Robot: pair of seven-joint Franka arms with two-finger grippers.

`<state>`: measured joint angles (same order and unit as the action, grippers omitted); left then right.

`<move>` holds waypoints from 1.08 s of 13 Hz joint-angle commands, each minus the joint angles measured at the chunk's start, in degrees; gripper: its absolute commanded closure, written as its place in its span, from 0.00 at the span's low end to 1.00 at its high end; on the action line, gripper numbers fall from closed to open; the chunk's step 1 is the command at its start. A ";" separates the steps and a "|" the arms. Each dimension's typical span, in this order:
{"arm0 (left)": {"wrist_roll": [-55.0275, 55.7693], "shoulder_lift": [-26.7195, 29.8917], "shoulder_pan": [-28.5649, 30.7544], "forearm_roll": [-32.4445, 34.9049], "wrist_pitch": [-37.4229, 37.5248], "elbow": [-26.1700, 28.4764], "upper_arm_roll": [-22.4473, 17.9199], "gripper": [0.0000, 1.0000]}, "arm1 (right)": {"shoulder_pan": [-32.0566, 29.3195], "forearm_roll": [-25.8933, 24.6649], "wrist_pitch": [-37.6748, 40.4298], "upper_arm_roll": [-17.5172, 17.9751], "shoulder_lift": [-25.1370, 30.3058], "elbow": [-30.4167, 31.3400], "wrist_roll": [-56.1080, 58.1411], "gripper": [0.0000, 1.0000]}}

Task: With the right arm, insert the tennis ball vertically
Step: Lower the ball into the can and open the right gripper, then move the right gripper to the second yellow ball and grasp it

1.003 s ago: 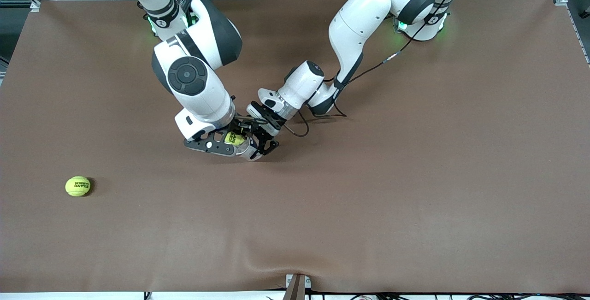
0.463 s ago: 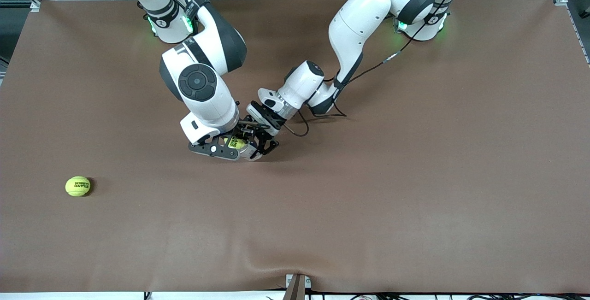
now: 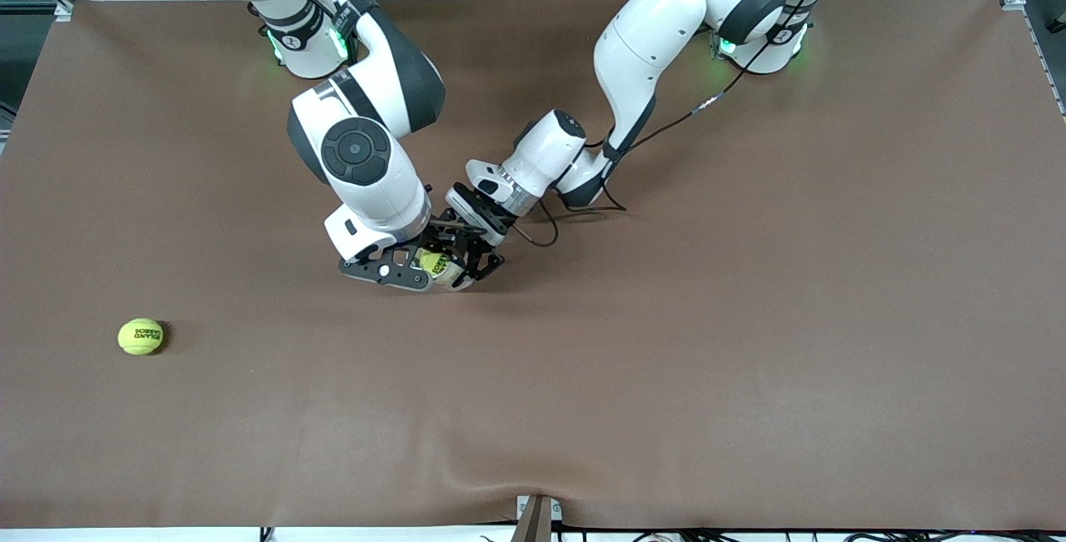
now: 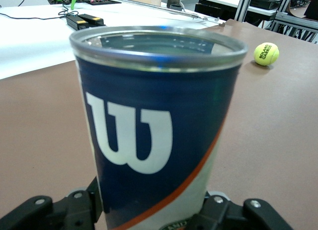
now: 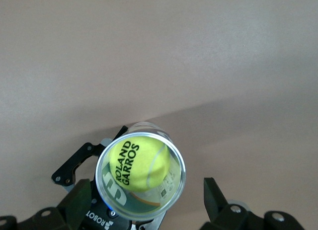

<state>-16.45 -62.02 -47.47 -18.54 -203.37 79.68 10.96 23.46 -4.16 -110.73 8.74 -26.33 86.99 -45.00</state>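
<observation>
A tall can [image 4: 156,120] with a blue label, a white W and a clear open rim stands upright on the table. My left gripper [image 4: 149,215] is shut on its lower part, and in the front view [image 3: 463,266] it sits low at mid table. A yellow-green tennis ball [image 5: 139,160] lies inside the can's open top [image 5: 140,176]; in the front view the ball [image 3: 433,262] shows inside the can. My right gripper [image 5: 146,207] hangs straight over the can, open and empty, one finger on each side of the rim. In the front view it [image 3: 408,263] is just above the can.
A second tennis ball [image 3: 141,336] lies on the brown table [image 3: 749,317] toward the right arm's end, nearer the front camera than the can; it also shows in the left wrist view [image 4: 266,53]. The two arms crowd together over mid table.
The right arm shifted a little toward the left arm's end and settled over the can. The ball left the right gripper's fingers and now sits lower, inside the can. The left arm held still.
</observation>
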 commanded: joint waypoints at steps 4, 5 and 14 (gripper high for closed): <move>0.19 -1.27 -0.69 -1.32 -0.18 -0.84 -0.24 0.34 | -7.36 -0.06 5.60 0.05 3.73 -0.07 11.40 0.00; 0.19 -1.35 -0.69 -1.32 -0.27 -0.84 -0.24 0.34 | -9.03 -0.15 7.44 -0.04 4.61 0.19 14.65 0.00; 0.19 -1.27 -0.69 -1.32 -0.27 -0.84 -0.24 0.26 | -34.16 -0.67 10.81 -0.13 6.47 1.86 54.11 0.00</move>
<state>-16.43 -62.06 -47.64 -18.58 -203.37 79.63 11.07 -6.61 -4.26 -99.08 7.34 -20.87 86.97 3.98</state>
